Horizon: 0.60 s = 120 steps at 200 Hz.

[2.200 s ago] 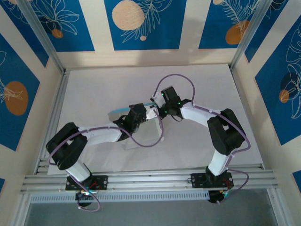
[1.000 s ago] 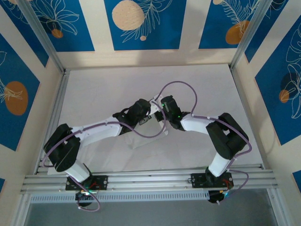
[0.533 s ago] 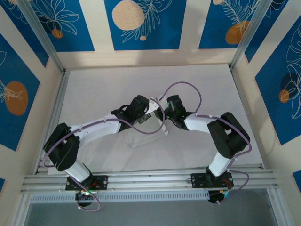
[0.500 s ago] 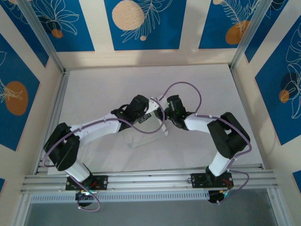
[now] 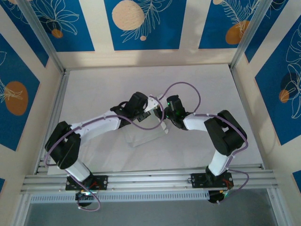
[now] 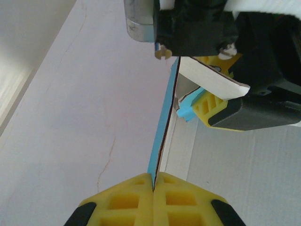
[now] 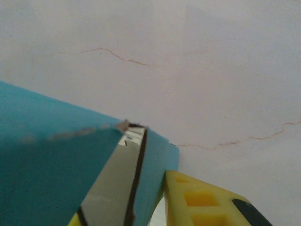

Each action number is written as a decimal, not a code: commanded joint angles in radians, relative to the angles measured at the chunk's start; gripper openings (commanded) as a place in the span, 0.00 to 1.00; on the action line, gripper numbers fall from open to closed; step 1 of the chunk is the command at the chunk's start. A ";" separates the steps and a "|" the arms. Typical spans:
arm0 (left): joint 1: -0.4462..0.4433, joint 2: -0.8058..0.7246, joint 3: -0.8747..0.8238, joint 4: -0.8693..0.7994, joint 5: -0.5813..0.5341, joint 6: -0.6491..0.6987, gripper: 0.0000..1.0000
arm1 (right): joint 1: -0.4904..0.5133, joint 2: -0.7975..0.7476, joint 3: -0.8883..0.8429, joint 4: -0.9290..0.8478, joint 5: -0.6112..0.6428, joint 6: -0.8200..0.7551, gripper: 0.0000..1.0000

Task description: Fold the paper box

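White surface [image 5: 94,89] ringed by blue-patterned wall panels [image 5: 141,23] carries everything; the left gripper [image 6: 153,178] has its yellow fingers [image 6: 127,200] clenched on the thin edge of the paper box [image 6: 162,127], which stands upright from them, light blue on one face, white on the other; just beyond, the right gripper [image 6: 211,82] has its fingers either side of a curled white flap [image 6: 211,80], slightly apart, and I cannot tell whether they press it; from above, both grippers meet mid-surface, the sheet's white remainder lying flat just nearer the bases, a purple cable [image 5: 141,126] crossing over it.
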 commanded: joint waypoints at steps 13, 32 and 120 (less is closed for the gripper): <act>-0.008 0.037 0.026 0.028 0.055 0.006 0.00 | 0.017 0.010 -0.008 0.042 -0.023 0.008 0.24; -0.011 0.047 0.016 0.053 0.019 0.018 0.00 | 0.014 0.001 -0.014 0.042 -0.027 0.008 0.24; -0.011 0.069 0.063 0.063 -0.073 -0.018 0.00 | -0.050 -0.028 -0.025 0.030 -0.140 -0.022 0.43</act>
